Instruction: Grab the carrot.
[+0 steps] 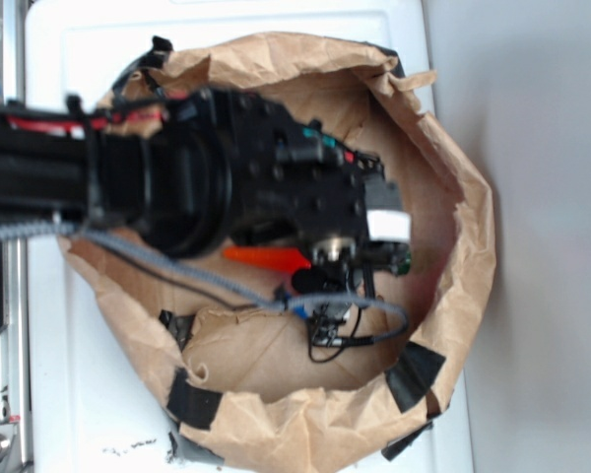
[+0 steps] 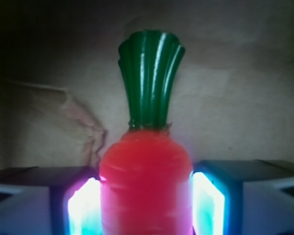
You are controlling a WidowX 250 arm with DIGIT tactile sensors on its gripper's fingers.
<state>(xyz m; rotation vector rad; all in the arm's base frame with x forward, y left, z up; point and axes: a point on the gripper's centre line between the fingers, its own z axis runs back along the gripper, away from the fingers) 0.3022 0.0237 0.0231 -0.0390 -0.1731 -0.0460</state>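
White tabletop (image 1: 59, 414) lies under a crumpled brown paper bag (image 1: 463, 266), its rim rolled down and patched with black tape, so it forms a wide, shallow bowl. A black robot arm (image 1: 128, 182) reaches in from the left, over the bag's open mouth, and hides much of the inside.

In the wrist view, the carrot (image 2: 146, 186) fills the space between the two fingers (image 2: 83, 208), which glow pink and blue-white. Its orange body sits squarely between them, with the left pad and the right pad each pressed against a side. The green ribbed stem (image 2: 149, 78) sticks out beyond the fingertips, towards the paper behind. The gripper (image 2: 146, 205) looks closed on the carrot.

From the outside view, the carrot's orange tip (image 1: 266, 258) pokes out leftward from beneath the gripper (image 1: 340, 261), above the bag's floor.

Judging by this, the grab itself seems made; whether the carrot is lifted clear of the paper cannot be told. Nothing else can be seen in the bag.
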